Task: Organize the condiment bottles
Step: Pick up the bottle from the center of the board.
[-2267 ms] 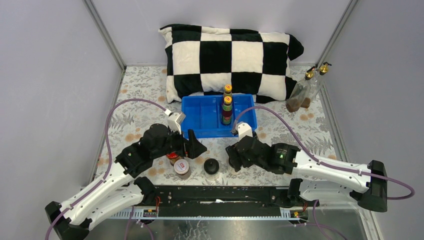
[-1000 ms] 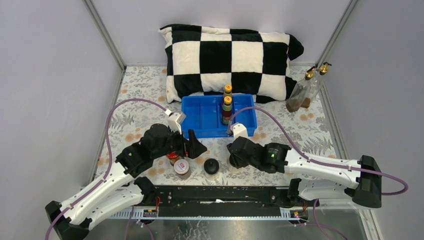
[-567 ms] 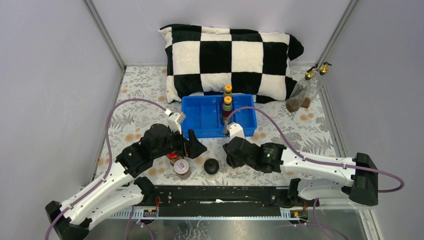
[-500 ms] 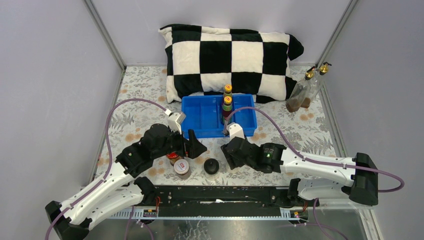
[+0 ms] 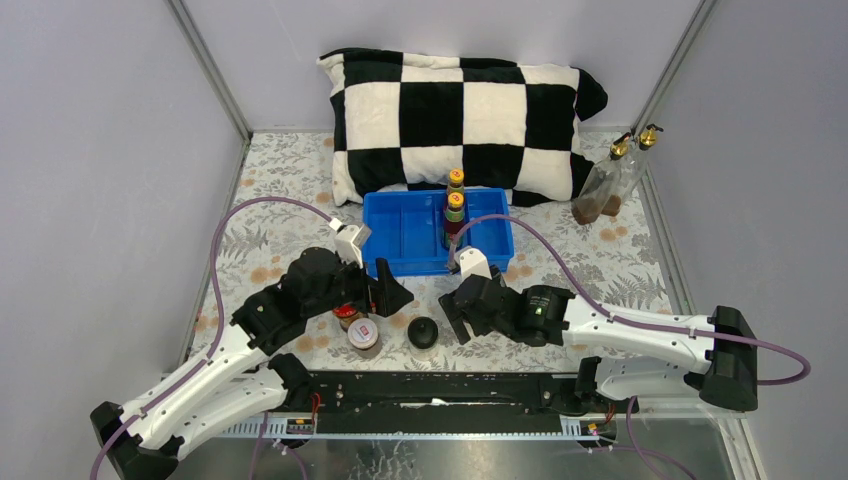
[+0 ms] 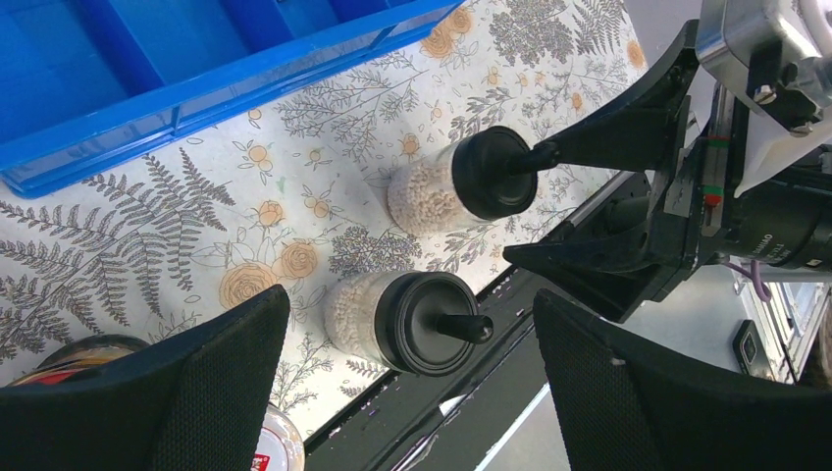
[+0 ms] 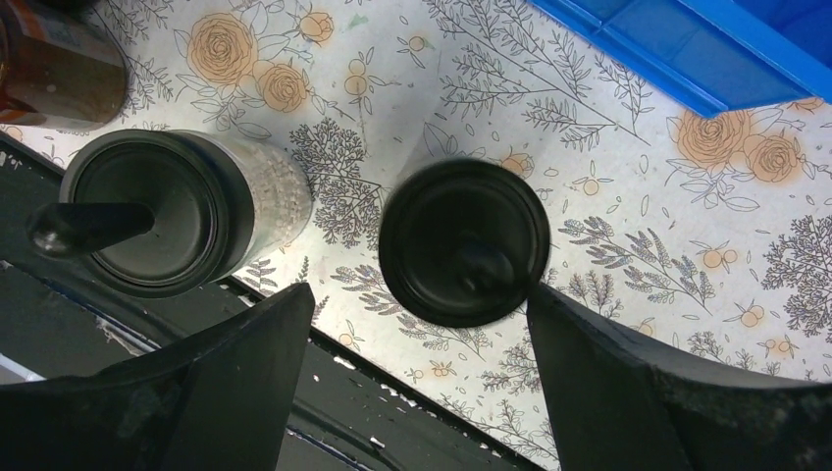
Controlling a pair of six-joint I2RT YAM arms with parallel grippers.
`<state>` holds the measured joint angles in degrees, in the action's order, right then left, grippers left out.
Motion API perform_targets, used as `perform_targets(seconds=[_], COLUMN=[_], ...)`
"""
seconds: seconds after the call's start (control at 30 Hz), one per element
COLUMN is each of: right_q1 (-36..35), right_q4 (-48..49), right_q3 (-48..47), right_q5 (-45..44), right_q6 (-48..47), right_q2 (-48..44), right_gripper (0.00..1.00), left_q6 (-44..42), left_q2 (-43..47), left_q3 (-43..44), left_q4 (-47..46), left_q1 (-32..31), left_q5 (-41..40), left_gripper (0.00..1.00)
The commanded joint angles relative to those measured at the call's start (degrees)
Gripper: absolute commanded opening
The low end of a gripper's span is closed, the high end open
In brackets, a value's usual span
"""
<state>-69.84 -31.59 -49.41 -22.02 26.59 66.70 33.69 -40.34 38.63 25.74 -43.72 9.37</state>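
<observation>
Tabletop scene: the right gripper (image 7: 412,294) hangs with jaws spread around one black-capped jar (image 7: 461,257), which stands on the floral cloth (image 7: 628,196) near the blue tray (image 5: 405,230). Blur makes contact hard to judge. A twin jar (image 7: 147,226) stands beside it. The left gripper (image 6: 407,299) gapes wide, holding nothing. Two yellow-capped bottles (image 5: 455,212) rise from the tray's right side.

Front strip: black-capped jar (image 5: 423,333) and second black-capped jar (image 7: 463,255) stood just beside each other, slim gap between | right gripper (image 7: 414,304) straddled the second, jaws spread wide | blue tray (image 5: 420,268) rim walled the far side | floral cloth (image 5: 280,240) left and right of the tray lay passable | pillow (image 5: 460,110) blocked behind the tray
</observation>
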Motion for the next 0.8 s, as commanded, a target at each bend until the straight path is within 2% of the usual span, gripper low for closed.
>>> perform_targets(seconds=[0.0,0.47,0.77], right_q1=[-0.8,-1.2,-1.2], right_q4=[-1.8,-2.6,-1.9], right_q3=[-2.7,-5.6,-4.6], right_q5=[-1.2,-7.2,-8.7], right_q6=[-0.6,-1.7,-1.0], right_q2=[-0.8,2.3,-0.8], right_gripper=[0.87,0.88,0.88], left_q6=[-1.4,-2.3,-2.6], left_q2=[0.2,-0.3,-4.6], left_q3=[0.8,2.6,7.6], left_q4=[-0.9,0.2,1.4], left_q1=[-0.2,-0.2,-0.1], left_q5=[-0.7,-3.1,-6.3], left_gripper=[0.98,0.98,0.99])
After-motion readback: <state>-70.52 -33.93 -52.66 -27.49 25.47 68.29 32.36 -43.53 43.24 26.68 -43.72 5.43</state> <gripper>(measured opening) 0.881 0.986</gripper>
